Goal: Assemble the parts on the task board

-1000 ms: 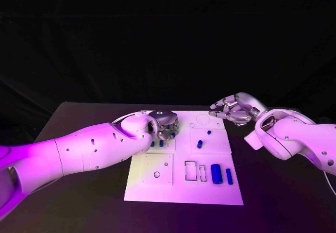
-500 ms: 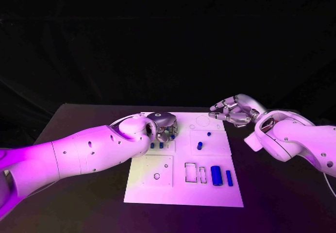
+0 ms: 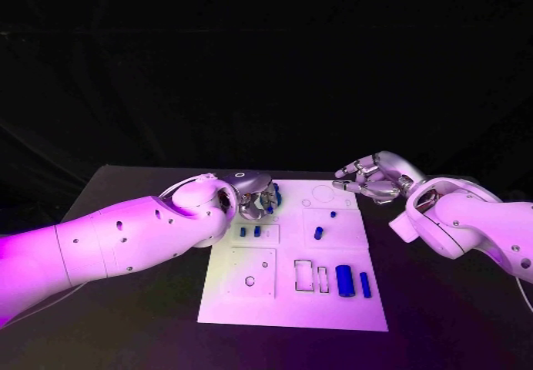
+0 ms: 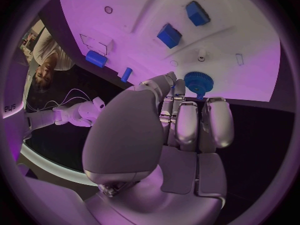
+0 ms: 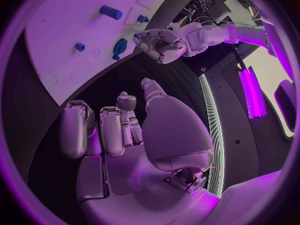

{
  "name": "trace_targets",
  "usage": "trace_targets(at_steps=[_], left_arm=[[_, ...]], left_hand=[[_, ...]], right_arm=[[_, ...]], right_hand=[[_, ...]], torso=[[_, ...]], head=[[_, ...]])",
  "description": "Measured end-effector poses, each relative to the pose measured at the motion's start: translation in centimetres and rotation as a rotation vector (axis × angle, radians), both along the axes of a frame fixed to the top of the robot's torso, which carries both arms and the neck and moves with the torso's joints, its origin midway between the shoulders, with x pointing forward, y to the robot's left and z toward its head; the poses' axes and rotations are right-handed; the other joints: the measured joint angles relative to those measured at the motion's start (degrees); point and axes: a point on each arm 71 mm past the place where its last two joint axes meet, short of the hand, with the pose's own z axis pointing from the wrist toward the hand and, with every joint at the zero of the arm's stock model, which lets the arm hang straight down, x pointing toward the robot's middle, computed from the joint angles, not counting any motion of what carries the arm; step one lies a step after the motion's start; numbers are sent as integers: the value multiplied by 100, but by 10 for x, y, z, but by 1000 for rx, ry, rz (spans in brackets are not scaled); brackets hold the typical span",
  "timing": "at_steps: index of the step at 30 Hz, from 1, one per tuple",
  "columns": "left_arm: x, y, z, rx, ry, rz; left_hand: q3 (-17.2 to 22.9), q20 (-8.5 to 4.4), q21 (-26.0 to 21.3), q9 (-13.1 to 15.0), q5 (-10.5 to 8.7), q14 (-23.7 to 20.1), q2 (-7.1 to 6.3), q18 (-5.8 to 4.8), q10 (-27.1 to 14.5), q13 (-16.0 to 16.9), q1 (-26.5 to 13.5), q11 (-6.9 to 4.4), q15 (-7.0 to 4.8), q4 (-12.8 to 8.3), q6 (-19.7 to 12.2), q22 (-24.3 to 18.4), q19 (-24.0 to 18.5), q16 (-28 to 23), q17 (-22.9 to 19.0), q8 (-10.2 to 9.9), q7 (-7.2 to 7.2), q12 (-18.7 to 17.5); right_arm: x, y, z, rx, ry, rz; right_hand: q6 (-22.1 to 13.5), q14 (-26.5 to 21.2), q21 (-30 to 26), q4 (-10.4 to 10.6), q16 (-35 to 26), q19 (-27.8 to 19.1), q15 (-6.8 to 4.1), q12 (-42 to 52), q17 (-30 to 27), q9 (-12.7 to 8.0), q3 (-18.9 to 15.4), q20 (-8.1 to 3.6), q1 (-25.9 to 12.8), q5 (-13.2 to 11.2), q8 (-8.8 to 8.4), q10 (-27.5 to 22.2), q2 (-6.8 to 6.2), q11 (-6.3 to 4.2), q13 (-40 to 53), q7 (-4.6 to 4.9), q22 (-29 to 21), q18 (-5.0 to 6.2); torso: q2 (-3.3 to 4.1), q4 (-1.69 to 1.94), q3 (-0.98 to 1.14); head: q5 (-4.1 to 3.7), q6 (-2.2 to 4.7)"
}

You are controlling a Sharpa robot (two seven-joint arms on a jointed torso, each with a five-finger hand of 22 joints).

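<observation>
The white board (image 3: 291, 308) lies flat in the middle of the dark bench (image 3: 133, 308), its long side running away from the robot. On the board's nearest stretch, toward the right, a thick blue cylinder (image 3: 343, 277) lies beside a thinner blue bar (image 3: 364, 282), the two just apart, with two narrow outlined slots (image 3: 302, 271) to their left. Left of those is a square panel (image 3: 250, 271) with small holes.

Farther along, a small blue peg (image 3: 316, 230) lies near the middle of the board, and two short blue blocks (image 3: 250, 230) sit side by side on the left part.

Above those blocks is the left hand (image 3: 258, 196), over the board's left edge. Its fingers (image 4: 187, 122) are curled together, and in the left wrist view a blue toothed wheel (image 4: 199, 80) sits on the board just beyond the fingertips; the right wrist view likewise shows the wheel apart from that hand, with a small blue piece seemingly pinched at the fingertips.

The right hand (image 3: 372, 176) hovers by the board's far right corner, off the surface, fingers loosely bent and apart with nothing in them. A faint ring outline (image 3: 322, 189) marks the board's far end near it.
</observation>
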Motion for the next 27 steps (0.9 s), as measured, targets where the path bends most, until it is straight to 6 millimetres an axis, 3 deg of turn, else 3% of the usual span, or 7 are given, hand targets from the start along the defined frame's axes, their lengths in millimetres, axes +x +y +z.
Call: trace_targets(at_steps=[9, 27], left_arm=[[3, 23, -2, 10, 27, 49], [6, 36, -8, 45, 82, 82]], left_hand=[[0, 0, 0, -7, 0, 0, -22, 4, 1, -6, -69, -1, 0, 0, 21, 0, 0, 0, -30, -23, -20, -42], [-2, 0, 0, -9, 0, 0, -1, 6, 1, -5, -90, -1, 1, 0, 19, -1, 0, 0, -48, -23, -21, -70]], right_arm=[[0, -1, 0, 0, 0, -2], [0, -1, 0, 0, 1, -1]], right_hand=[[-2, 0, 0, 0, 0, 0, 0, 0, 0, 0, 0, 0, 0, 0, 0, 7, 0, 7, -1, 0, -1, 0], [-16, 0, 0, 0, 0, 0, 0, 0, 0, 1, 0, 0, 0, 0, 0, 17, 0, 17, -1, -4, -2, 0]], torso=[[7, -10, -2], [9, -15, -2]], head=[[5, -12], [22, -34]])
